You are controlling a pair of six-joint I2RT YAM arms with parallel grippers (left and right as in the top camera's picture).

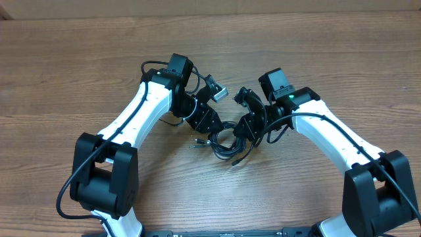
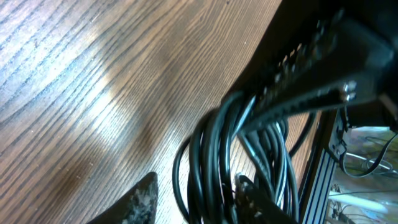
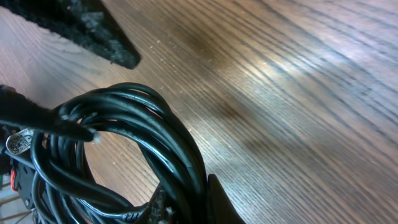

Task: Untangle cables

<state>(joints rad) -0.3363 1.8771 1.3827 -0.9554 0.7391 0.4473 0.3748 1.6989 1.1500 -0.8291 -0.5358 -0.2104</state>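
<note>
The cables (image 1: 225, 142) hang as one coiled black bundle above the wooden table (image 1: 79, 52), between the two arms. My right gripper (image 3: 189, 202) is shut on a thin part of the cables (image 3: 155, 130), pinched between its two fingers. In the overhead view that right gripper (image 1: 245, 129) sits at the coil's right side. My left gripper (image 2: 196, 196) straddles several strands of the cables (image 2: 214, 155). Its right finger touches them, while its left finger (image 2: 142, 198) stands apart above bare wood, so the jaws are open. Seen from overhead, the left gripper (image 1: 209, 124) is at the coil's upper left.
Small plug ends (image 1: 196, 141) stick out of the coil toward the left. The right arm's dark body (image 2: 311, 68) hangs close over the coil in the left wrist view. The left gripper's finger (image 3: 93, 31) shows at the right wrist view's top left.
</note>
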